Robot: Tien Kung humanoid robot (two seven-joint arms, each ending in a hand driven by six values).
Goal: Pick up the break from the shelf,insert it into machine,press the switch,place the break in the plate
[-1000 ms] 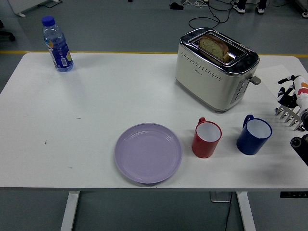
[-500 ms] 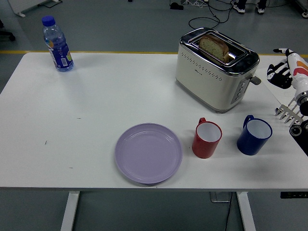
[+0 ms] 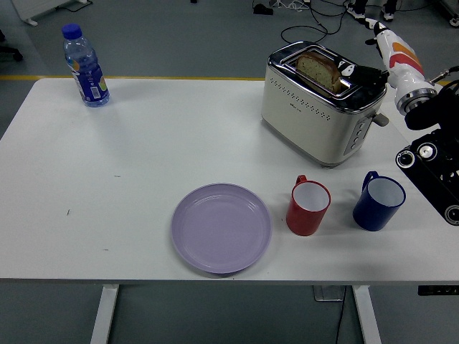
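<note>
A slice of bread (image 3: 318, 69) stands upright in the slot of the cream and chrome toaster (image 3: 308, 111) at the back right of the table. My right hand (image 3: 362, 72) hovers over the toaster's right end, its black fingers stretched toward the bread and holding nothing. Whether a fingertip touches the slice is unclear. The toaster's lever (image 3: 381, 119) sticks out on its right side, below the hand. A lilac plate (image 3: 221, 228) lies bare near the table's front edge. My left hand is out of view.
A red mug (image 3: 308, 206) and a blue mug (image 3: 378, 202) stand in front of the toaster, right of the plate. A water bottle (image 3: 85, 66) stands at the back left. My right forearm (image 3: 430, 154) hangs over the table's right edge.
My right hand has risen from the table's right edge and swung up and left, arriving over the toaster's right end beside the bread. The shelf rack seen at the right edge is now hidden.
</note>
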